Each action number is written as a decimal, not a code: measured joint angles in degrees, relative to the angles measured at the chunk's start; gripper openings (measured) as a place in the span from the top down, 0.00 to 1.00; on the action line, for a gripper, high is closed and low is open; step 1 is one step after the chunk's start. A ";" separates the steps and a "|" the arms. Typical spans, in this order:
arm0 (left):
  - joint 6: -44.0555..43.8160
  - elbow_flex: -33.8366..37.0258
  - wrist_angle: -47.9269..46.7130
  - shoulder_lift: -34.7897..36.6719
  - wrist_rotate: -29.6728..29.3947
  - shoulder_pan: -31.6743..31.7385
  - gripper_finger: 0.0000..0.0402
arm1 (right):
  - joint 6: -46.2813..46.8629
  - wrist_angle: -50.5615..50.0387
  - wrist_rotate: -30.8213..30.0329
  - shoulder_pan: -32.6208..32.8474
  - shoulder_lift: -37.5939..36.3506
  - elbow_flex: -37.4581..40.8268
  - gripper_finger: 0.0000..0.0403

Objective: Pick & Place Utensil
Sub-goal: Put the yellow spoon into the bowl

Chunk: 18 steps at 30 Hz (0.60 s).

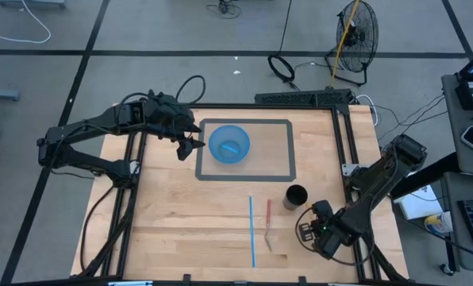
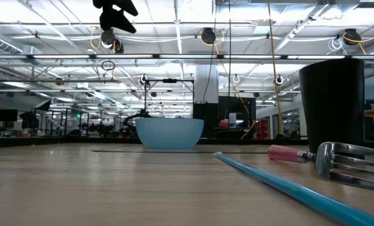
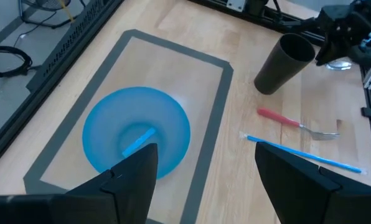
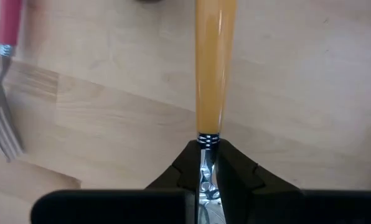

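A: Right wrist view first: the right claw (image 4: pixel 205 163) is clamped on the metal neck of a utensil with a yellow handle (image 4: pixel 215 62), low over the desk (image 4: pixel 297 93) near the black cup (image 1: pixel 296 196).

B: And the left claw (image 3: pixel 201 180)?

A: Spread wide, holding nothing, hanging high beside the blue bowl (image 1: pixel 228 144), which already has a blue piece lying in it.

B: What could spoil this?

A: The grip sits on a thin, slick bit of metal, so I'd guess the long handle could swing or slip out on the lift. The red-handled fork (image 1: pixel 267 225) and blue straw (image 1: pixel 251 230) lie close by; a low sweep might knock them or tip the cup.
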<state>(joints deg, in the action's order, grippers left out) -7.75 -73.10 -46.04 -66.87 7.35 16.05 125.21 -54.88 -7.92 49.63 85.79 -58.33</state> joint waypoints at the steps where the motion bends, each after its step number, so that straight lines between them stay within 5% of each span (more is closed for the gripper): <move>1: 0.09 0.00 0.05 0.00 0.00 0.00 0.32 | -0.05 -0.77 0.00 0.00 -0.68 0.00 0.94; 18: -1.42 0.00 2.01 0.00 -0.52 0.00 0.32 | -1.87 -10.10 -7.37 0.00 -12.23 0.00 0.94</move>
<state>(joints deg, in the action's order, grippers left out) -9.16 -73.10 -44.03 -66.87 6.83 16.05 123.35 -64.98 -15.29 49.63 73.56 -58.33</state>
